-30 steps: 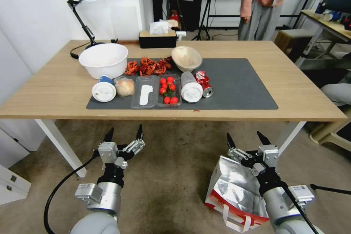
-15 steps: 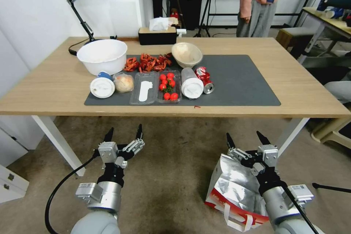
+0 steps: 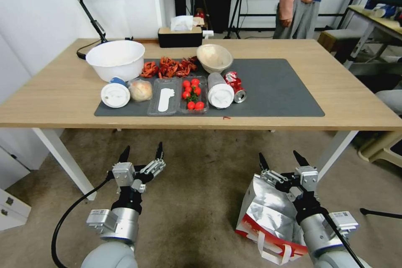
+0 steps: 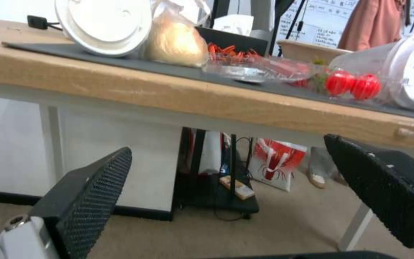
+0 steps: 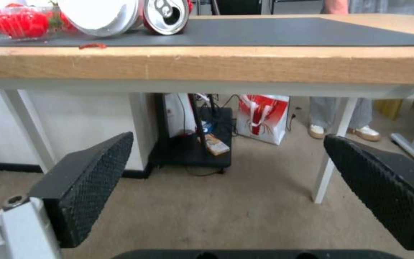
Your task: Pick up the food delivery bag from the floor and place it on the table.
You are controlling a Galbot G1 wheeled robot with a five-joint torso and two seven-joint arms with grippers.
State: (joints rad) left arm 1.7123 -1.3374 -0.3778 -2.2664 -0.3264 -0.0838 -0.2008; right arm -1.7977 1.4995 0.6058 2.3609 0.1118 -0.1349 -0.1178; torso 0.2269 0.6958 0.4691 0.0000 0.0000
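The food delivery bag (image 3: 270, 217) stands on the floor (image 3: 197, 201) at the robot's right, in front of the counter (image 3: 343, 104), foil lining showing and its white straps hanging at the near side. Nothing holds it yet, so the step in hand looks like the approach before the pick. The right tool (image 3: 281, 162) hangs above the bag's far top edge with its fingers spread and empty, pointing toward the counter's underside. The left tool (image 3: 143, 154) hovers over bare floor, well apart from the bag, also spread and empty. The next move probably calls for the right tool to tilt down and close on a strap or the bag's rim. The mat's right half (image 3: 280, 92) offers room for setting it down.
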